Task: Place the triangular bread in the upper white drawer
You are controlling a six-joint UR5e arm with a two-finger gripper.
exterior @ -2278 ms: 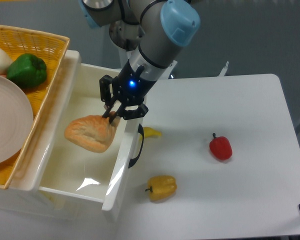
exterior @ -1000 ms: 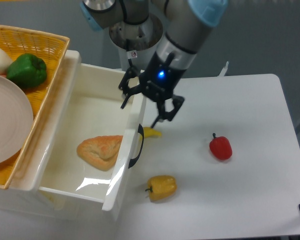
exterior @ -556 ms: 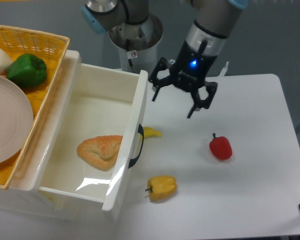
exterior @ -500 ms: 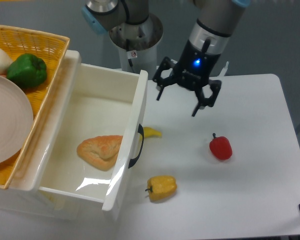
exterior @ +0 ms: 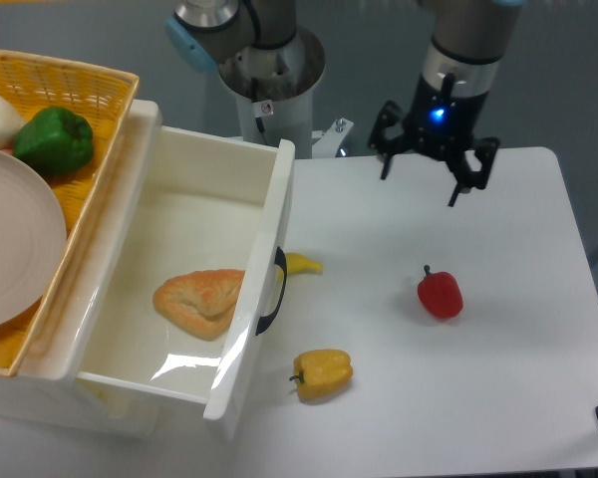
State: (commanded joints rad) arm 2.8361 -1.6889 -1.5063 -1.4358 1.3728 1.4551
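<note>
Bread (exterior: 201,302) in drawer (exterior: 269,214), near handle wall | my gripper (exterior: 434,167) spread, empty, well right of drawer | risk: drawer left open, arm could clip it.

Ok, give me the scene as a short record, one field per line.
bread: lying flat inside the drawer
drawer: pulled open, white, black handle on its front
gripper: open, empty, above the table's far side
red pepper: on the table, right of the drawer
yellow pepper: on the table near the drawer's front corner
small yellow item: on the table beside the handle, partly hidden
basket: left of the drawer, holding a green pepper and a plate
</note>
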